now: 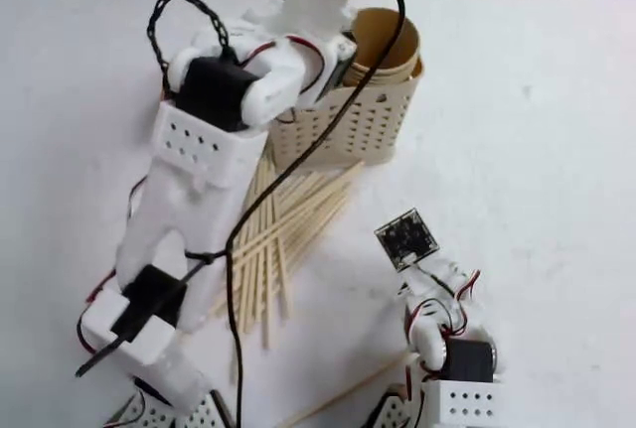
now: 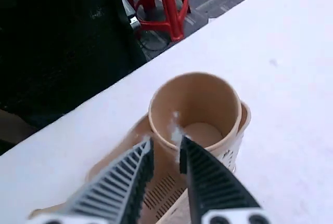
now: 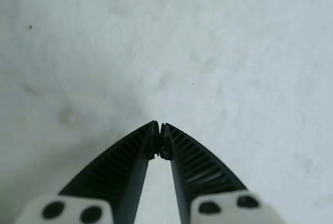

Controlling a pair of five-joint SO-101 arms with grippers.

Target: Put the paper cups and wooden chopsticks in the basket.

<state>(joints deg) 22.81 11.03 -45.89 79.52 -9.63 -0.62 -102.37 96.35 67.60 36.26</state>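
Observation:
A beige perforated basket stands at the table's far middle with a paper cup upright inside it. In the left wrist view my left gripper straddles the front rim of the cup, slightly open with the cup wall between its fingers; the basket wall shows below. A pile of wooden chopsticks lies on the table in front of the basket, partly under the left arm. One more chopstick lies near the front edge. My right gripper is shut and empty over bare table.
The left arm with its black cable stretches from the front left to the basket. The right arm is folded at the front right. The white table is bare on the right side. A red stool stands beyond the table.

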